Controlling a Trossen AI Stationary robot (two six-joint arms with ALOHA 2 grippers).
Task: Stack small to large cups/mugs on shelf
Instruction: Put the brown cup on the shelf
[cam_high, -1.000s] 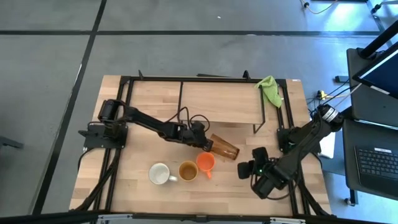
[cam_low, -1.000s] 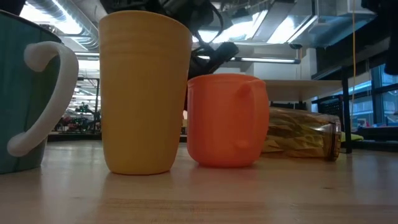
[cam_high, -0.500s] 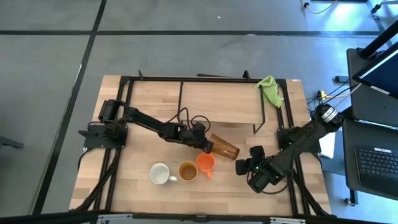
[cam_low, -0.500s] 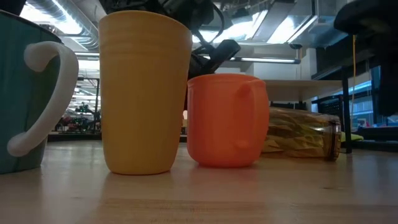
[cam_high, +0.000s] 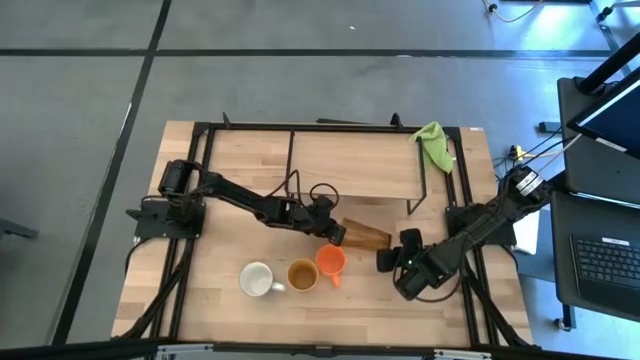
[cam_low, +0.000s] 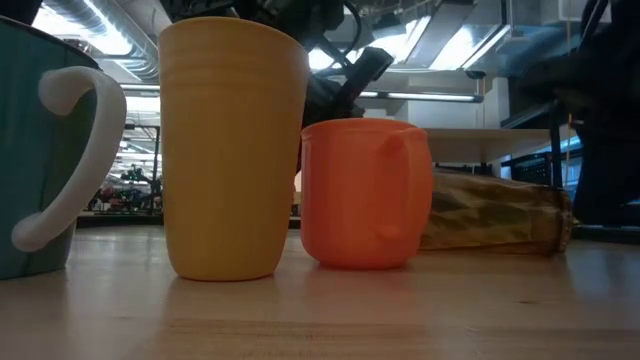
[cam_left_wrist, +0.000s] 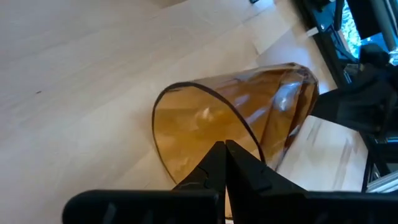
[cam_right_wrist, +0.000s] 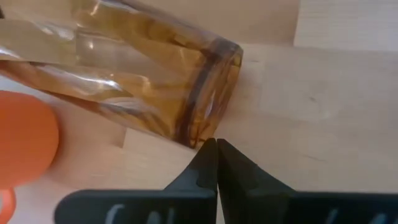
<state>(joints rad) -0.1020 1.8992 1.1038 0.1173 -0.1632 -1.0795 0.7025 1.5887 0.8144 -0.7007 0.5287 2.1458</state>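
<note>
The amber see-through tumbler (cam_high: 366, 235) lies on its side on the table, mouth toward the left arm. My left gripper (cam_high: 335, 236) is shut, its tips in front of the tumbler's mouth (cam_left_wrist: 186, 124). My right gripper (cam_high: 383, 260) is shut at the tumbler's base. The white mug (cam_high: 257, 279), the tan-yellow mug (cam_high: 302, 274) and the small orange cup (cam_high: 331, 262) stand upright in a row near the front. The wooden shelf (cam_high: 350, 165) stands at the table's far side with nothing on it. My left gripper (cam_left_wrist: 224, 144) has its shut tips at the tumbler's open mouth; whether they touch the rim I cannot tell. My right gripper (cam_right_wrist: 215, 140) has its shut fingertips against the lower edge of the tumbler's base (cam_right_wrist: 202, 127), coming down at a slant from the table's right. The tumbler lies on its side on the table.
A green cloth (cam_high: 433, 140) hangs on the shelf's far right corner. The shelf's black legs (cam_high: 422, 190) stand just beyond the tumbler. The orange cup (cam_low: 365, 195) stands close in front of the tumbler (cam_low: 490, 210). Bare tabletop lies at the near right (cam_high: 360, 305).
My right gripper has gone toward the table's left and far side up to the tumbler's base. The tumbler, still on its side, has turned a little on the table. My left gripper has stayed at the mouth and tipped slightly.
</note>
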